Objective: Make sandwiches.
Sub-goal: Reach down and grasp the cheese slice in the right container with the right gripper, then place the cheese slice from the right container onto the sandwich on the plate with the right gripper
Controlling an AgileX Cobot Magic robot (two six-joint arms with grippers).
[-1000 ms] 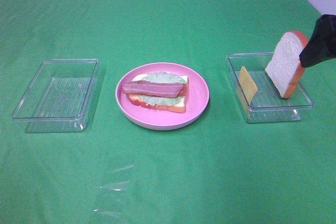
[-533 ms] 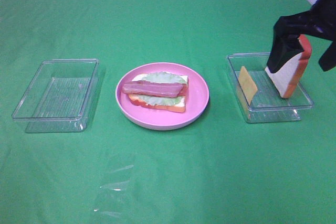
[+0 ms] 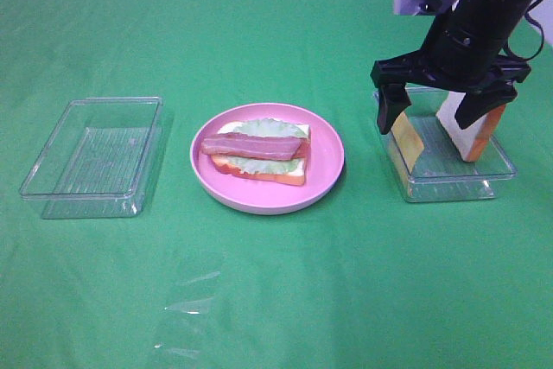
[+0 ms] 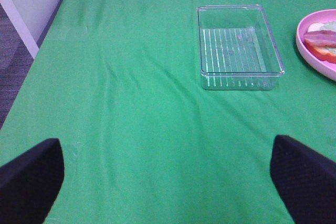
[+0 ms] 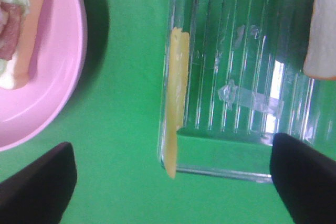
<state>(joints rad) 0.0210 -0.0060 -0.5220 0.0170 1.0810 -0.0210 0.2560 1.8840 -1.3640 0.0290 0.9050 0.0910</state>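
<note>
My right claw [image 3: 441, 115] hangs spread over the right tray [image 3: 449, 187], center right, which holds cheese [image 3: 408, 138] and bread slice [image 3: 467, 129]. The sandwich [image 3: 257, 152] sits on the pink plate [image 3: 324, 181], center. No readable writing.

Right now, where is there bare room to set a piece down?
The left tray is bare inside, and green cloth lies open in front of the pink plate. The right tray is crowded: cheese, bread slice and the right tool open over them.
</note>
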